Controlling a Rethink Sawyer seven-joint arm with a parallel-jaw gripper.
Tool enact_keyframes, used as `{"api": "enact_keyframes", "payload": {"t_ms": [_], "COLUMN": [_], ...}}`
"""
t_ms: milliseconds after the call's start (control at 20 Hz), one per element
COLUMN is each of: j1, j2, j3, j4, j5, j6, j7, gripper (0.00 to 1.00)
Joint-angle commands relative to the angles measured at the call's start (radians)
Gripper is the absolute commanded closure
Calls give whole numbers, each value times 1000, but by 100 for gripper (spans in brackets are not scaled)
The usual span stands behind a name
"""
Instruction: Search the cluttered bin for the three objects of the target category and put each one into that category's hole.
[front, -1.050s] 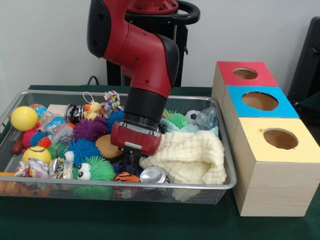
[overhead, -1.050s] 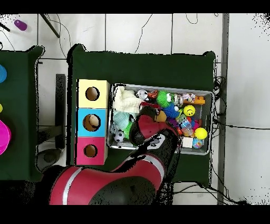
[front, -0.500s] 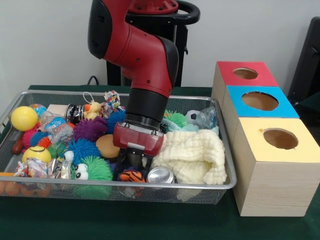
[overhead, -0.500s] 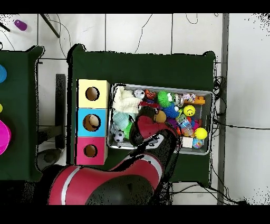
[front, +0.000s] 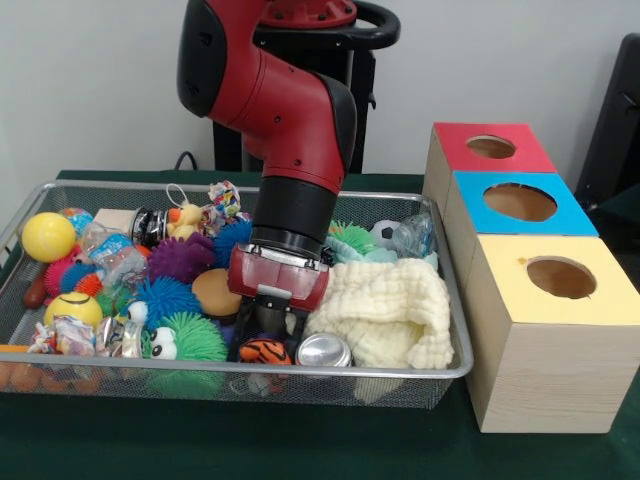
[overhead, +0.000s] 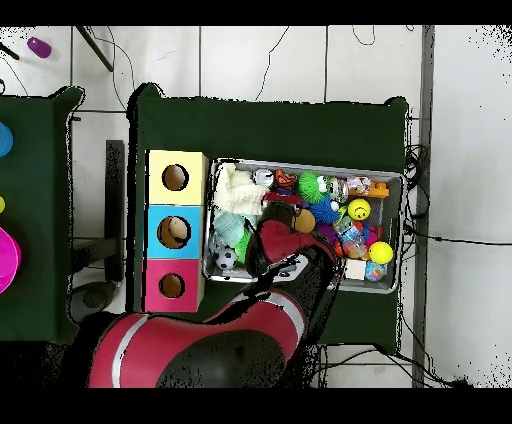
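While the green table (front: 300, 450) fronts a pale wall (front: 90, 90), the jaws are open.

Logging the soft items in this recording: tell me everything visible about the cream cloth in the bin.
The cream cloth is a thick, waffle-textured fabric, pale yellow-white, lying crumpled and folded over itself at the end of the wire mesh bin nearest the yellow box. It rests on other clutter, and one fold hangs near the bin's front rim. The silver can sits against its lower edge, teal items show behind it, and the gripper stands close beside it. In the overhead view it shows as a pale patch.
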Motion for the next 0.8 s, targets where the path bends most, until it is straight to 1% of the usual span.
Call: {"api": "enact_keyframes", "payload": {"t_ms": [50, 250, 300, 800], "j1": [2, 3, 3, 4], "j2": [47, 48, 48, 55], "j3": [72, 70, 70, 66], "j4": [-38, -40, -41, -36], "j5": [35, 34, 32, 44], "j6": [-94, -89, -85, -124], "j7": [69, 66, 66, 68], "gripper": [0, 0, 100, 100]}}
